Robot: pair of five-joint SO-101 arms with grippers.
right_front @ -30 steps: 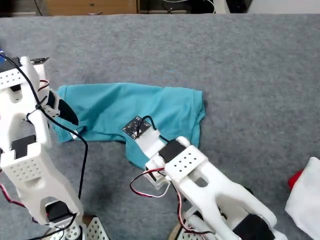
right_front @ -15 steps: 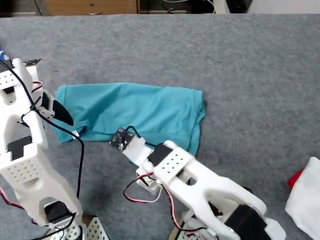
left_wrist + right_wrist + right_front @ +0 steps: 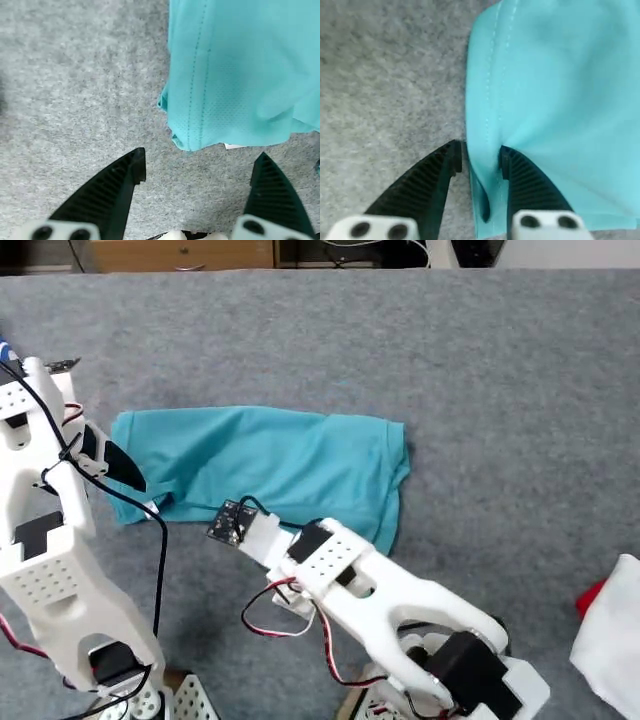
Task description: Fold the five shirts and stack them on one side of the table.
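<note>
A teal shirt [image 3: 270, 460] lies partly folded on the grey felt table [image 3: 480, 390], left of centre. My left gripper [image 3: 112, 458] hovers at the shirt's left end. In the left wrist view it [image 3: 200, 160] is open wide, with the shirt's corner [image 3: 200, 135] just ahead of the fingertips. My right arm [image 3: 330, 560] leans over the shirt's near edge. My right gripper [image 3: 481, 150] is closing on a fold of the shirt's hem [image 3: 485, 175], and the black fingers [image 3: 440, 167] straddle the cloth.
A white cloth [image 3: 612, 640] with something red [image 3: 590, 595] beside it lies at the table's right edge. Wooden furniture [image 3: 180, 252] stands beyond the far edge. Bare felt stretches across the far and right parts of the table.
My right arm has swung left along the shirt's near edge, and the teal flap seen below it earlier is now covered. My left arm shifted slightly left.
</note>
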